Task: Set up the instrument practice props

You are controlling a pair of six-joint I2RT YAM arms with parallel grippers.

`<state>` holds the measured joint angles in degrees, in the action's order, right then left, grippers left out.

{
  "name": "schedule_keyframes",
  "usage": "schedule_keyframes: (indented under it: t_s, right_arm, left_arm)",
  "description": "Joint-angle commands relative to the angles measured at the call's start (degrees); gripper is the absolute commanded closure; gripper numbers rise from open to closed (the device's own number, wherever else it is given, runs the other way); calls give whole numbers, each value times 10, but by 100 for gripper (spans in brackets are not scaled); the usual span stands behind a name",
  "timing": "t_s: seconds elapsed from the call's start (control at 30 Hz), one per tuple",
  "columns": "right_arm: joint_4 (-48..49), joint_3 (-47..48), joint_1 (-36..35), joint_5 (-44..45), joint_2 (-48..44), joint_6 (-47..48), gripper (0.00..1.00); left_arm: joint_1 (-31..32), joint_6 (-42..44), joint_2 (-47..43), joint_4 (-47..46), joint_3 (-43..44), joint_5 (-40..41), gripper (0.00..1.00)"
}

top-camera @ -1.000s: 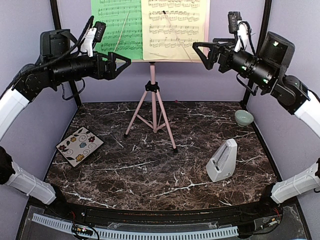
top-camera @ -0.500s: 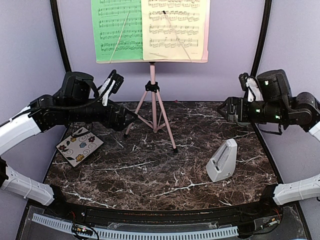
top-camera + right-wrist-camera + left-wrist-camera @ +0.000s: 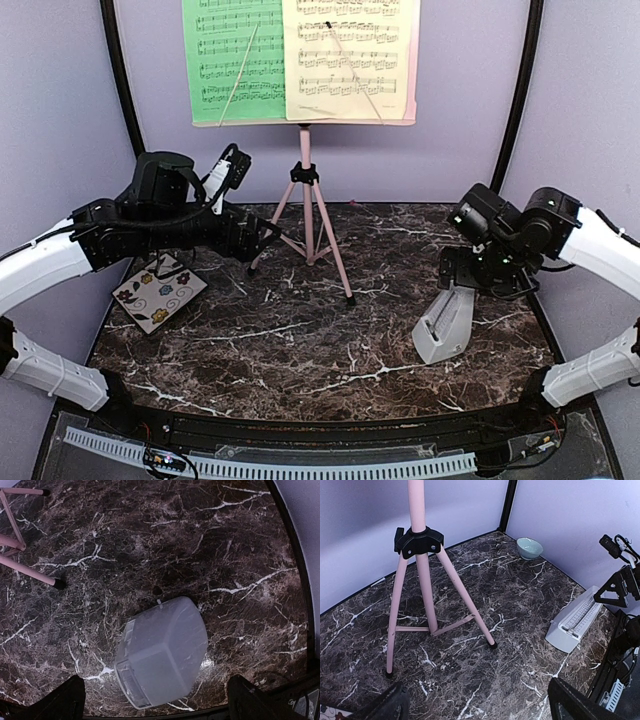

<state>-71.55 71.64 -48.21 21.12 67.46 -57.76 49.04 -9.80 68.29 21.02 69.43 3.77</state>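
Observation:
The pink tripod music stand stands at the back middle of the table. On its desk sit the green music sheet and the pale yellow music sheet, side by side. The light-grey pyramid metronome stands upright at the right front. My left gripper is open and empty, high above the table beside the stand's left leg; the left wrist view shows the tripod ahead of it. My right gripper hangs open just above the metronome, pointing down, its fingers wide on either side without touching.
A floral square tile lies at the left under my left arm. A small pale green bowl sits at the back right corner, hidden by my right arm in the top view. Purple walls and black corner posts close in the table.
Both arms have dropped from beside the sheets. The left gripper came down next to the tripod's left leg. The right gripper swung down and in over the metronome. Both stayed open.

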Motion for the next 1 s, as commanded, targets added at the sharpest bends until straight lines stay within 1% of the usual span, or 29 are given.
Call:
schedule_keyframes:
  t_s: [0.0,0.1,0.2,0.3,0.47,0.77,0.97]
  right_arm:
    - [-7,31,4,-28,24,-48,0]
    - [-27,33,3,-36,48,-77,0]
    - [-49,41,4,-24,69,-116,0]
    - [-78,57,7,-15,97,-152,0]
    - [-96,86,21,-50,150,-207,0]
    - [-96,87,32,-98,150,-405,0]
    - [-97,78,32,-100,156,-463,0]
  left_arm:
    - [2,8,-4,-20,-9,15,1]
    - [2,15,1,-22,-8,22,1]
    - [2,11,3,-21,-6,42,1]
    - [1,8,2,-30,-10,45,1]
    - [1,13,-6,-32,-10,62,1]
    - [-16,29,-12,-40,-10,41,1]
    - [-35,30,-17,-45,-17,25,1]
